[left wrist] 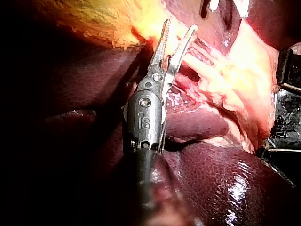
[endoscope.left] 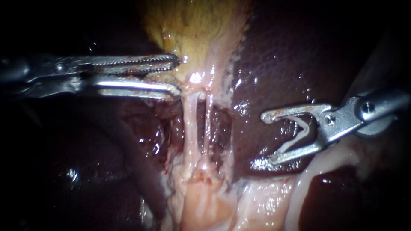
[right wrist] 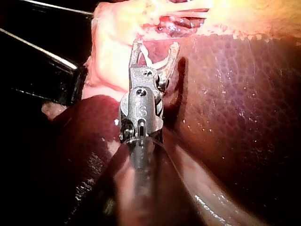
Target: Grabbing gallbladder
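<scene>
The yellowish gallbladder [endoscope.left: 197, 25] hangs at the top, narrowing into two pale tubes [endoscope.left: 191, 124] that run down side by side. My left instrument [endoscope.left: 177, 77] lies level, its toothed jaws open, the tips against the gallbladder's narrow lower end. No grip shows. The left wrist view shows its jaws [left wrist: 179, 27] spread in a V, at the lower end of the yellow gallbladder [left wrist: 103, 23]. My right instrument [endoscope.left: 264, 139] hovers over the liver [endoscope.left: 291, 64], right of the tubes. Its wide jaws hold a white V-shaped clip [endoscope.left: 299, 137]. The right wrist view shows the same clip [right wrist: 155, 61] between those jaws [right wrist: 154, 44].
Dark liver [right wrist: 235, 94] surrounds the site. Pale fatty tissue [endoscope.left: 205, 205] spreads below the tubes. A whitish band [endoscope.left: 325, 164] curves under the right instrument. Black bars [right wrist: 37, 70] stand beside the tissue in the right wrist view.
</scene>
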You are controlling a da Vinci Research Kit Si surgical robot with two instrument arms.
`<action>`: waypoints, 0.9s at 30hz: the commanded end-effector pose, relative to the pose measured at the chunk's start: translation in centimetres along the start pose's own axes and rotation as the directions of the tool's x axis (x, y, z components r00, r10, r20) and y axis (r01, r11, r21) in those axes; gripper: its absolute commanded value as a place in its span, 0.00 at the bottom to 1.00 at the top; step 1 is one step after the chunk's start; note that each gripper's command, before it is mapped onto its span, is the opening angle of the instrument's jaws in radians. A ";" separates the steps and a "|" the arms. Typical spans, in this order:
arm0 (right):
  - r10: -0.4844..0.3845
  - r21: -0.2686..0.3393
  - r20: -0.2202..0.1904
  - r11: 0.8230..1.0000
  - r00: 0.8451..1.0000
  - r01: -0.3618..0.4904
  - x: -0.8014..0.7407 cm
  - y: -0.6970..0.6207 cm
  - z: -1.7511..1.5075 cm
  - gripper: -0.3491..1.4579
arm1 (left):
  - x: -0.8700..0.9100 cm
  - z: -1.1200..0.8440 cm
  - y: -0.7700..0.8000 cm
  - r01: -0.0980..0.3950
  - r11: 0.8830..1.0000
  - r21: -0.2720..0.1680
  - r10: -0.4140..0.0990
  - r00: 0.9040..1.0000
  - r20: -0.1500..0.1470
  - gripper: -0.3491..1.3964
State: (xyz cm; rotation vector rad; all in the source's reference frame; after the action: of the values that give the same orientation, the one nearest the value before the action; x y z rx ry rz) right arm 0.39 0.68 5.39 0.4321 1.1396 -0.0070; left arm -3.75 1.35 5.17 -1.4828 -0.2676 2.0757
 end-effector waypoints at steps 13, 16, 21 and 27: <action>0.000 0.000 0.000 1.000 1.000 0.000 0.00 0.00 0.00 0.45 | -0.05 0.00 -0.08 -0.001 1.000 -0.003 0.001 1.000 0.002 0.38; 0.000 0.000 0.000 1.000 1.000 0.000 0.00 0.00 0.00 0.45 | -0.11 0.01 -0.13 -0.003 1.000 -0.001 0.003 1.000 0.003 0.38; 0.000 0.000 0.000 1.000 1.000 0.000 0.00 0.00 0.00 0.45 | -0.23 0.03 -0.25 -0.007 1.000 0.006 0.007 1.000 0.012 0.39; 0.000 0.000 0.000 1.000 1.000 0.000 0.00 0.00 0.00 0.45 | -0.45 0.09 -0.37 -0.017 1.000 0.007 0.017 0.999 0.033 0.40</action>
State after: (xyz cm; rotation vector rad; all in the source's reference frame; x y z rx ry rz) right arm 0.39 0.68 5.39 0.4320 1.1398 -0.0075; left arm -3.61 1.41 5.79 -1.4523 -0.2608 2.1171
